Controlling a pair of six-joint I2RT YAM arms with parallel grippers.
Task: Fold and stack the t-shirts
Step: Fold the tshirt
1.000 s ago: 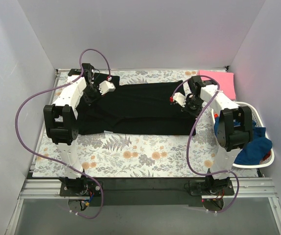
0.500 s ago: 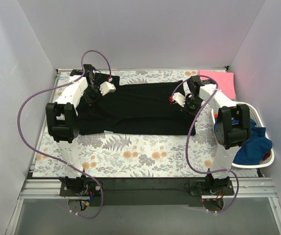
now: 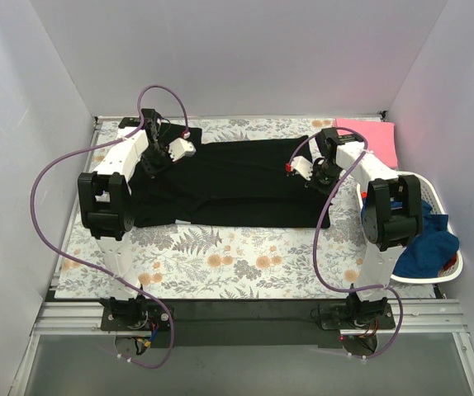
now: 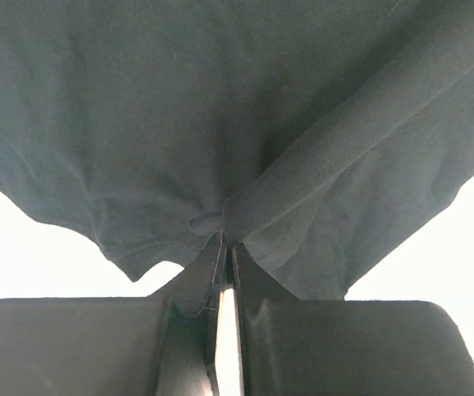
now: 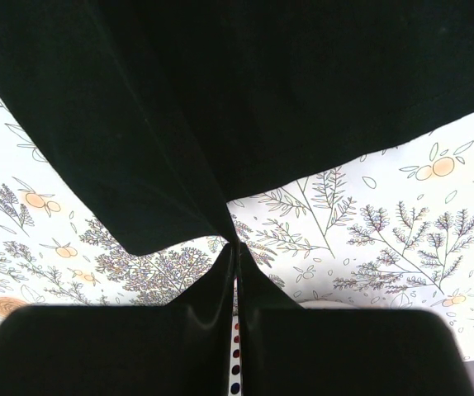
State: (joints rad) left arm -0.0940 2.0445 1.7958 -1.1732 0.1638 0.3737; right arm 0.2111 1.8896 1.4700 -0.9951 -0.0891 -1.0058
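Wrist views: left tool [image 4: 225, 247], right tool [image 5: 235, 247] each clamped on black t-shirt [image 3: 229, 181] edge.

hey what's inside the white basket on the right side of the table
A crumpled blue garment lies in the white basket. Something red shows beside and under it, and the right arm blocks the basket's left part.

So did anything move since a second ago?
Barely. The left arm and right arm crept slightly toward the middle, then stopped. The left fingers and right fingers still pinch the black t-shirt. It, the folded pink shirt and the basket stayed put.
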